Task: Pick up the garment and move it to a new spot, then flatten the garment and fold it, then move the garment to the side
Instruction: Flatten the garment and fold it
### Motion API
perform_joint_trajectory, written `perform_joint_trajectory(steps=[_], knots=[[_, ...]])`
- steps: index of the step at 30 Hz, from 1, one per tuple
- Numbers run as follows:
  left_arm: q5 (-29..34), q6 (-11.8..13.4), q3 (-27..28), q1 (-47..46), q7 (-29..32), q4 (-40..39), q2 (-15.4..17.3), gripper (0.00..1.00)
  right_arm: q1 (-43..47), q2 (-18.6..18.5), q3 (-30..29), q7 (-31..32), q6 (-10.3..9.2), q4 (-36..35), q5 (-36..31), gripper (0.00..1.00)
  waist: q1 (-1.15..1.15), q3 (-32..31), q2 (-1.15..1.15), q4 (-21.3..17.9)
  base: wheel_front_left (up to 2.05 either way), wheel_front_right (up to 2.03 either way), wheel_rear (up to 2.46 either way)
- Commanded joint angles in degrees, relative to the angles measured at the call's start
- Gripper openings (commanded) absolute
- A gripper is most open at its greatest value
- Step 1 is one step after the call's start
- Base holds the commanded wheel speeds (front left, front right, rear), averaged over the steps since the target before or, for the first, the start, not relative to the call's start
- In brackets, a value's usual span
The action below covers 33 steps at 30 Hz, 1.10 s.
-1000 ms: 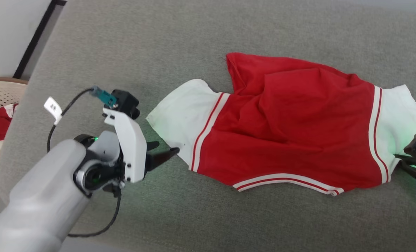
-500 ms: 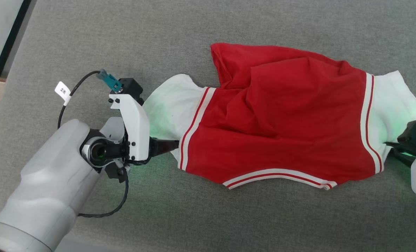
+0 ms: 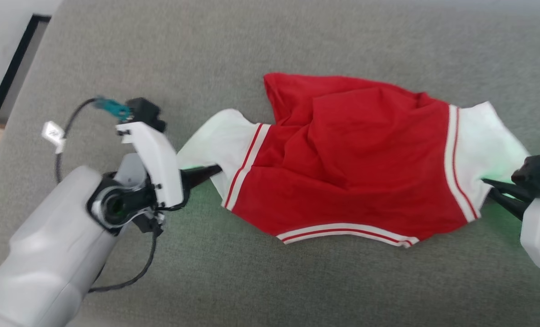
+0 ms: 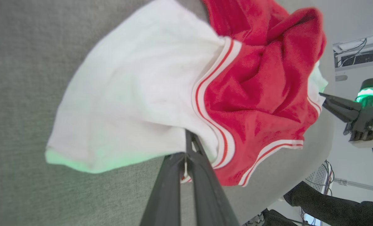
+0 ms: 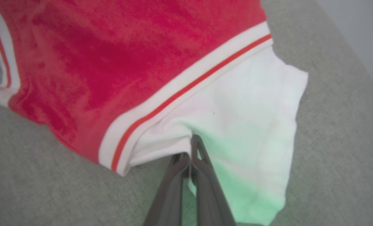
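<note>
Dangling cable tag (image 3: 53, 131), unreadable, near garment (image 3: 342, 172)

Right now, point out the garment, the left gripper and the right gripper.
garment (image 3: 342, 172): head view, red middle.
left gripper (image 3: 215, 170): head view, closed fingertips.
right gripper (image 3: 487, 182): head view, closed fingertips.

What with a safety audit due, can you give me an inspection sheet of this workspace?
Surface: grey woven-fabric surface, flat.
Job's things: small bright red soft-fabric garment with white end panels, lying spread out, rumpled across its middle.
Clutter: nothing seen.
Grippers: left gripper shut on one white panel of the garment; right gripper shut on the opposite white panel.
Cables: black cable with teal plug loops off the left wrist.
Surroundings: white wall beyond the surface's edge; what looks like a person's dark sleeve in the left wrist view.
</note>
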Motion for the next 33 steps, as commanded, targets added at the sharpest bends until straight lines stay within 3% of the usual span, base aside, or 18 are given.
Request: perform_joint_trajectory(steps=[1,9,15,19,22,25,30,33], knots=[[-0.8,0.2,0.4,1.4,-1.4,-1.3,0.5,0.0,1.0,0.4,-0.7,-1.1,-0.28,0.1,0.5,0.0,0.0,-1.8,0.0,-0.8,0.0,0.0,0.0],[-3.3,0.2,3.5,11.1,-13.5,-19.0,7.1,0.0,8.5,-2.3,-10.7,-8.7,-0.28,-1.3,2.5,0.0,0.0,-5.5,0.0,-3.5,0.0,0.0,0.0],[-5.2,0.2,6.6,18.7,-21.3,-31.7,11.8,0.0,18.0,-7.7,-23.3,-13.5,-0.28,-4.8,5.3,0.0,0.0,-5.3,0.0,-5.5,0.0,0.0,0.0],[-5.1,0.2,6.8,19.8,-22.7,-36.1,13.2,0.0,23.6,-8.4,-31.5,-14.0,-0.2,-7.7,6.4,0.0,0.0,-3.7,0.0,-6.5,0.0,0.0,0.0],[-3.9,0.2,6.6,15.1,-21.7,-33.7,11.6,0.0,25.4,-5.9,-36.1,-11.7,-0.17,-9.4,6.9,0.0,0.0,-2.1,0.0,-7.0,0.0,0.0,0.0],[-2.7,0.2,6.9,7.8,-21.1,-27.4,8.1,0.0,22.6,-1.1,-39.8,-8.2,-0.16,-9.6,9.0,0.0,0.0,0.1,0.0,-8.0,0.0,0.0,0.0],[0.5,0.3,8.8,-9.4,-21.9,-12.1,1.4,0.0,8.7,10.5,-43.8,-1.8,-0.16,-3.8,12.9,0.0,0.0,5.3,0.0,-11.1,0.0,0.0,0.0],[3.1,1.7,11.0,-21.1,-25.3,-2.4,-1.8,0.0,-3.5,18.0,-45.9,0.0,-0.16,2.9,13.8,0.0,0.0,8.1,0.0,-13.2,0.0,0.0,0.0]])
